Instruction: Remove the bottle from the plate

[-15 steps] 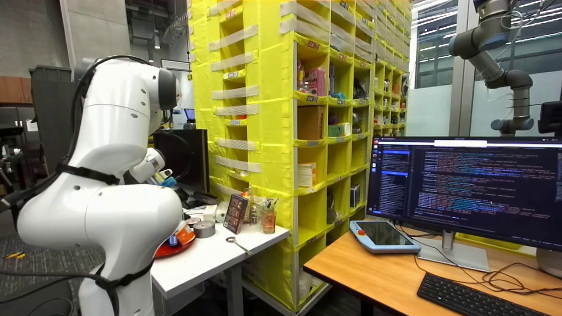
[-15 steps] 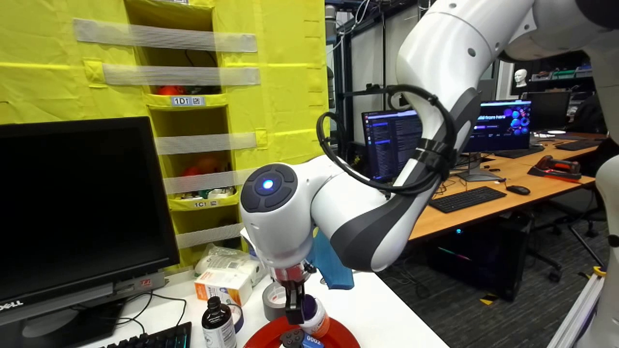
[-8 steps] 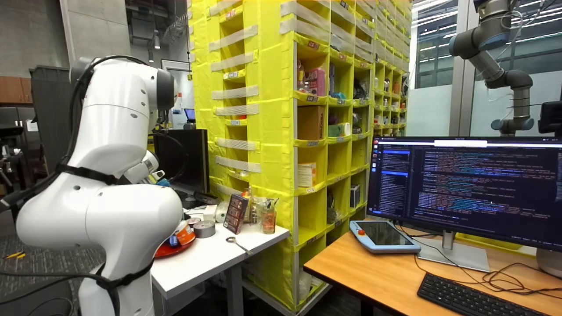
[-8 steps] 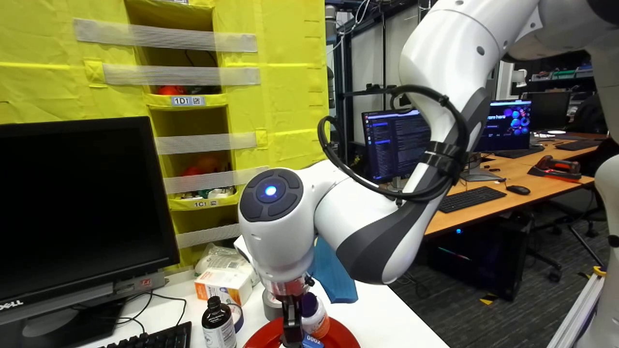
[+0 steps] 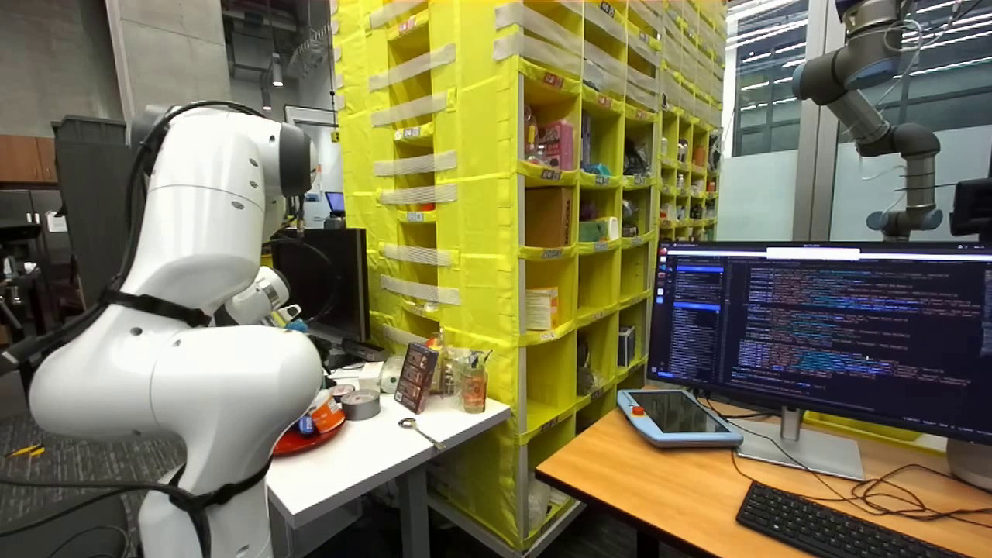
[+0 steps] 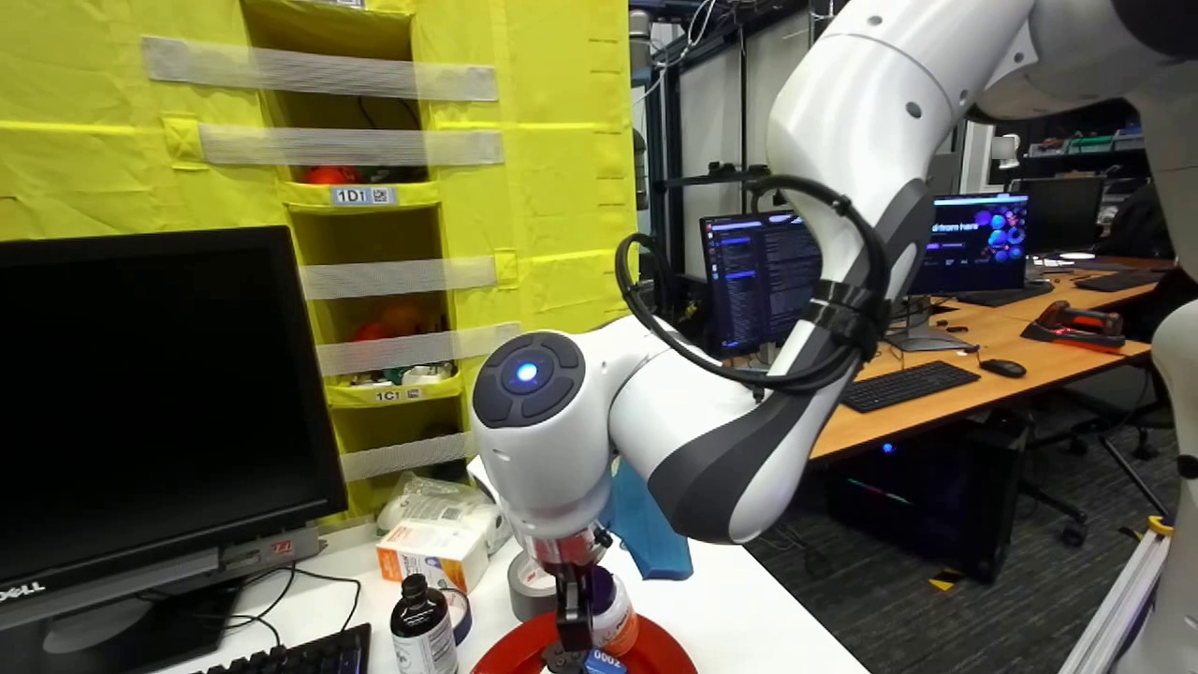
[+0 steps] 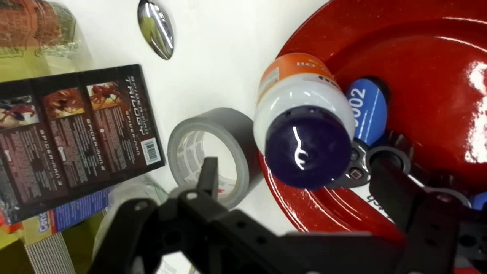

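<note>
A white bottle (image 7: pixel 304 89) with an orange label and a dark purple cap sits at the edge of the red plate (image 7: pixel 430 49), leaning in the wrist view. The bottle also shows in both exterior views (image 6: pixel 618 629) (image 5: pixel 328 416), as does the plate (image 6: pixel 666 655) (image 5: pixel 297 444). My gripper (image 7: pixel 296 165) is open and empty. Its fingers stand wide apart, with the cap between them in the wrist view and no visible contact. In an exterior view the gripper (image 6: pixel 574 629) hangs above the plate beside the bottle. A dark controller (image 7: pixel 355 167) and a blue item marked 0002 (image 7: pixel 368 110) lie on the plate.
A grey tape roll (image 7: pixel 243 133) stands close to the bottle, behind one finger in the wrist view. A Spider-Man case (image 7: pixel 83 133) and a spoon (image 7: pixel 156 28) are farther off. A dark bottle (image 6: pixel 423 632) and a monitor (image 6: pixel 150 421) stand on the same table.
My gripper lowered toward the plate, then rose a little and shifted slightly right in an exterior view. The bottle and plate have not visibly moved.
</note>
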Available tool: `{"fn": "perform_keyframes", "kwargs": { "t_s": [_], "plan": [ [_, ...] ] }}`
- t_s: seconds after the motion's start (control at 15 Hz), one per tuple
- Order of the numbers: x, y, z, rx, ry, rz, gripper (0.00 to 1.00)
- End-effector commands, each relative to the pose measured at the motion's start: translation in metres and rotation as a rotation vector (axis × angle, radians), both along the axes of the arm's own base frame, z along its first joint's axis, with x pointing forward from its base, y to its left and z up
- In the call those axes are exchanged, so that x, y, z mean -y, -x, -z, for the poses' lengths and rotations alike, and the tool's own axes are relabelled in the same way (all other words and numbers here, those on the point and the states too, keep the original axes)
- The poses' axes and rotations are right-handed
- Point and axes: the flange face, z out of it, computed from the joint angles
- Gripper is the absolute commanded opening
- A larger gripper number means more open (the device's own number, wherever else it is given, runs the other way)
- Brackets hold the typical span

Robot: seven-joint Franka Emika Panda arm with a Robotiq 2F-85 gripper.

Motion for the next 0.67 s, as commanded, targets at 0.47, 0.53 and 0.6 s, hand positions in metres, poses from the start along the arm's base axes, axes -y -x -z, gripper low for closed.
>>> {"fn": "perform_keyframes", "kwargs": {
  "t_s": [0.47,0.53,0.6],
  "plan": [
    [0.012,-0.017,0.031,-0.099,0.012,0.078,0.68],
    [0.012,-0.017,0.031,-0.1,0.012,0.077,0.61],
    [0.012,-0.016,0.031,-0.101,0.012,0.077,0.52]
  ]
}}
